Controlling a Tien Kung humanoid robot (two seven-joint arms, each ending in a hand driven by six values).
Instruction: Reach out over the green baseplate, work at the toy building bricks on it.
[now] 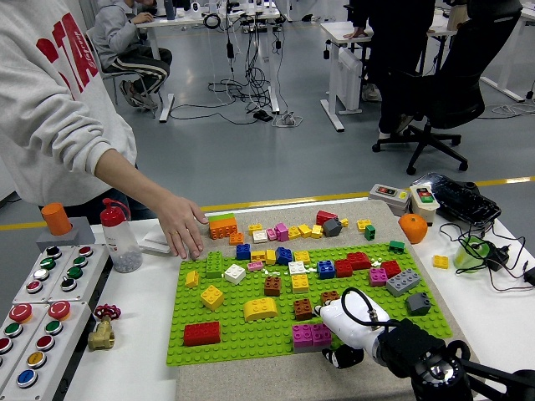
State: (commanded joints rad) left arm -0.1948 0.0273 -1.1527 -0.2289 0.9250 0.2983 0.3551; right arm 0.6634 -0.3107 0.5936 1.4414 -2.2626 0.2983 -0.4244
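Observation:
The green baseplate (251, 330) lies mid-table with several bricks on it: a red brick (201, 333) front left, a yellow curved brick (261, 308), a magenta brick (311, 335), brown bricks (303, 308), and grey bricks (403, 281) at the right. My right hand (344, 331) rests at the plate's front right edge, its white fingers curled next to the magenta brick; I cannot see whether it grips anything. The left arm is out of view. A person's hand (182, 227) reaches in from the left and rests open at the plate's far left corner.
Loose bricks (280, 230) lie on the beige mat behind the plate. A button panel (42, 309), a red-capped bottle (120, 238) and a brass valve (102, 331) stand left. An orange object (412, 227), switch boxes (407, 195) and cables (481, 246) are at the right.

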